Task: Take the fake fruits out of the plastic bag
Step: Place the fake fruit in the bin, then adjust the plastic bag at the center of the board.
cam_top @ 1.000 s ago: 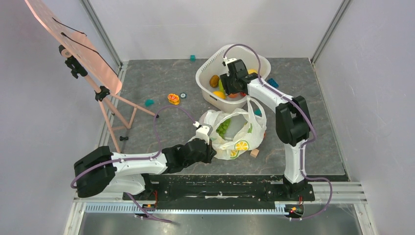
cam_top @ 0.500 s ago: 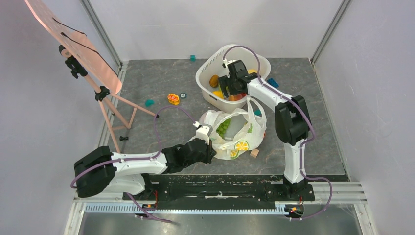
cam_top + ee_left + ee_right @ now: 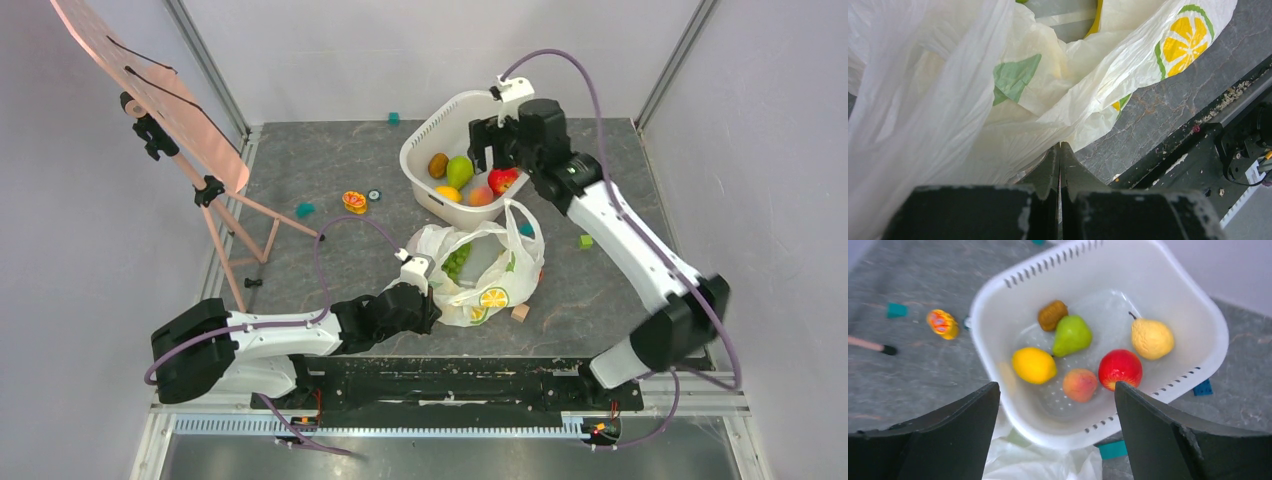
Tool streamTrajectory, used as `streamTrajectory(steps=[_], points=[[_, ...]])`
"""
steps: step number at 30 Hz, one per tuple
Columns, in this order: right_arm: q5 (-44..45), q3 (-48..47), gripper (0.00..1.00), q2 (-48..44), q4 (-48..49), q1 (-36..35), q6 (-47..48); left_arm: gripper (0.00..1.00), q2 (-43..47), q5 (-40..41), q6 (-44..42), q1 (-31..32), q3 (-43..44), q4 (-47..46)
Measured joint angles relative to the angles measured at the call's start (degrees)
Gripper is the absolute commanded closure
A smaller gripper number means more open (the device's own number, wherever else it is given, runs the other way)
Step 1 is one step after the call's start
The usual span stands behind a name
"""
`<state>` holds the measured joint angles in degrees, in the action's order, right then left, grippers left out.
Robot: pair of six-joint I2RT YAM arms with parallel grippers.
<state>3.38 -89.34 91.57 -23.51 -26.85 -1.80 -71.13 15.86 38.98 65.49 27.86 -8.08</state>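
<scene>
Your tabletop (image 3: pixel 330 180) is grey marbled stone, boxed in by pale walls, with a pink easel (image 3: pixel 160 95) at the left and a teal block (image 3: pixel 305 210) lying loose. The white tub (image 3: pixel 998 287) at the far side holds a red apple (image 3: pixel 1120 369), a peach (image 3: pixel 1080 385), a lemon (image 3: pixel 1034 365), a green pear (image 3: pixel 1071 334), a yellow pear (image 3: pixel 1152 338) and a brown fruit (image 3: pixel 1052 315). Your right hand (image 3: pixel 487 150) hangs above it, spread wide and empty. Just nearer, the plastic bag (image 3: pixel 490 275) lies open with a green fruit (image 3: pixel 456 260) inside. Your left hand (image 3: pixel 1059 152) pinches its near edge.
</scene>
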Motion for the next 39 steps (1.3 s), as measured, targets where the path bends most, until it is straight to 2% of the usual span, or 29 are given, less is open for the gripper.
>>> streamTrajectory(steps=[3, 6, 10, 15, 17, 21, 25, 32, 39], points=[[0.07, 4.48, 0.15, -9.16, 2.16, -2.56, -0.09, 0.98, 0.00, 0.04, 0.00, 0.00, 0.11, 0.50], [1.31, 10.47, 0.19, -17.55, 2.64, -9.25, -0.04, 0.98, 0.15, 0.04, -0.02, 0.00, 0.46, 1.09], [2.03, 18.82, 0.35, -26.08, 1.44, -16.24, -0.81, 0.98, 1.22, 0.00, -0.48, 0.00, 1.01, 2.23], [-0.63, 33.53, 0.51, -37.86, 1.64, -18.40, -4.72, 0.98, 2.32, -0.02, -1.05, 0.00, 2.08, 2.86], [-2.16, 39.78, 0.54, -41.22, 2.40, -19.06, -6.34, 0.98, 2.62, 0.00, -1.68, 0.00, 2.36, 3.34], [-3.76, 49.88, 0.57, -41.99, 4.50, -19.54, -9.35, 0.98, 2.67, 0.00, -2.10, 0.00, 2.40, 4.17], [-3.76, 55.67, 0.58, -39.87, 7.96, -19.54, -12.02, 0.98, 2.99, -0.02, -2.10, 0.00, 2.40, 5.42], [-1.44, 57.07, 0.64, -32.28, 18.32, -19.61, -15.47, 0.98, 7.13, -0.96, -2.10, 0.00, 2.45, 6.78], [2.97, 58.90, 0.64, -24.35, 25.31, -20.83, -17.35, 0.98, 11.26, -1.18, -2.19, 0.00, 4.28, 9.11]])
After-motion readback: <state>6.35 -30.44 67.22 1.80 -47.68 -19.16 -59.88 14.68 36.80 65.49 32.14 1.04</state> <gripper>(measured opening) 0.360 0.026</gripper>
